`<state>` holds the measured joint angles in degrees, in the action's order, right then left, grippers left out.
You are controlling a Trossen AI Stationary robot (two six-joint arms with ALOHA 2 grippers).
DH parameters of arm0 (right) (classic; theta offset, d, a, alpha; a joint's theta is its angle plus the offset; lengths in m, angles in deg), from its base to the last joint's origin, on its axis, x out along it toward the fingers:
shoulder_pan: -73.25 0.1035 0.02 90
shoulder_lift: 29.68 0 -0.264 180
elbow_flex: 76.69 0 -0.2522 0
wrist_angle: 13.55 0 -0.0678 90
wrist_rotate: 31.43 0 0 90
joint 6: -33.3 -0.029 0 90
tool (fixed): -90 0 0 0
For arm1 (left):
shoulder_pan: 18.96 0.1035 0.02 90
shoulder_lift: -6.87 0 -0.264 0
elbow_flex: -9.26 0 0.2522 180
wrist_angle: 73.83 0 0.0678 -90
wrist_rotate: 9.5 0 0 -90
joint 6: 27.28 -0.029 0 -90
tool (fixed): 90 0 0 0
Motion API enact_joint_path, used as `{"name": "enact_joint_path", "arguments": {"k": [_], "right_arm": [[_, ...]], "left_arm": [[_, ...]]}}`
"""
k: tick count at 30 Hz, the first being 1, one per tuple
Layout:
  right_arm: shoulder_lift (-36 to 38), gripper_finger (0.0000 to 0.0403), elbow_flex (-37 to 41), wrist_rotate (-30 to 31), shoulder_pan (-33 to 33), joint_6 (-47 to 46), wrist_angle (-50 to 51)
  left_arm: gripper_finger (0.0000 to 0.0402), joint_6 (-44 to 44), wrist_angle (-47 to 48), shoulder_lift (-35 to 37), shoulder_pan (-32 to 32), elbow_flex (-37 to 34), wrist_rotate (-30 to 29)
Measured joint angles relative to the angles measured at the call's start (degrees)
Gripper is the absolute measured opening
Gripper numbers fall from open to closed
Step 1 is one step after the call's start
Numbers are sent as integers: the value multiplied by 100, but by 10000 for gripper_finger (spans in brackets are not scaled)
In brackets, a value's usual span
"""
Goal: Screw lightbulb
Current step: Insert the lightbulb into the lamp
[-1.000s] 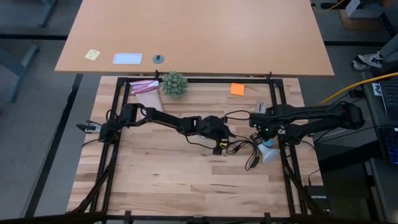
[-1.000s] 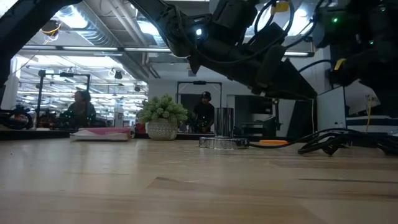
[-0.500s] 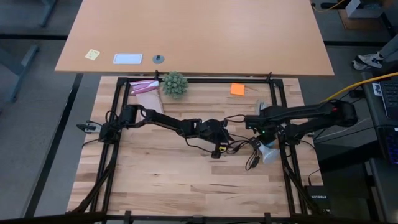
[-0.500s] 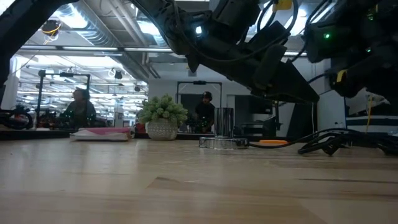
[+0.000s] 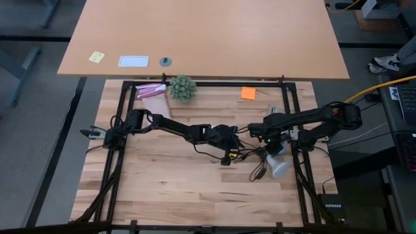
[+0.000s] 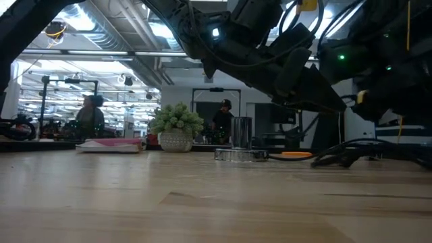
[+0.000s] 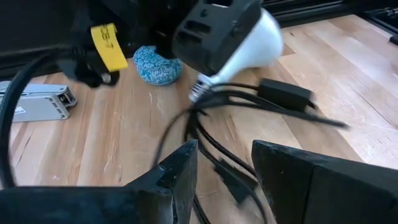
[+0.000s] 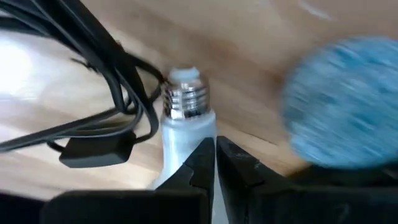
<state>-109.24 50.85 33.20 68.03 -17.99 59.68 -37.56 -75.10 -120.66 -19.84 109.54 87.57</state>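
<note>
The white lightbulb (image 7: 258,37) lies tilted among black cords (image 7: 261,102) at the table's right. Its metal screw base (image 8: 183,93) points toward my left arm, and its dome (image 5: 279,168) shows below my right gripper (image 5: 269,144). My right gripper (image 8: 215,155) is shut and sits over the bulb. My left gripper (image 7: 224,168) hovers mid-table, aimed at the bulb. Its fingers stand a little apart with a cord showing through the gap, and I cannot tell whether they touch it. The silvery socket (image 6: 241,153) stands on the table. My right gripper's shut fingers (image 8: 202,163) lie against the bulb's white neck (image 8: 183,134), just behind the screw base. They slant down from the table's right side and point along the bulb. Whether the bulb rests on the table or on the cords does not show.
A small light-blue object (image 7: 157,63) lies just beyond the bulb, and a grey flat box (image 7: 37,102) lies beside it. At the far edge are a green plant (image 5: 182,88), a pink packet (image 5: 151,90) and an orange note (image 5: 247,93). Black frame rails (image 5: 296,175) border the work area.
My right gripper has sunk and moved toward the near edge, tipping further downward while staying shut. The bulb has shifted slightly toward the near edge, and the cords beside it have moved with it.
</note>
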Motion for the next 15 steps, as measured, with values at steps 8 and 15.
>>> {"name": "enact_joint_path", "arguments": {"k": [8,15], "right_arm": [[-53,24,0,-269,0,126,-1474],[-49,24,0,119,0,652,-1902]], "left_arm": [[143,-2,97,2,-1,0,-11],[143,-448,-153,2,-93,-7,482]]}}
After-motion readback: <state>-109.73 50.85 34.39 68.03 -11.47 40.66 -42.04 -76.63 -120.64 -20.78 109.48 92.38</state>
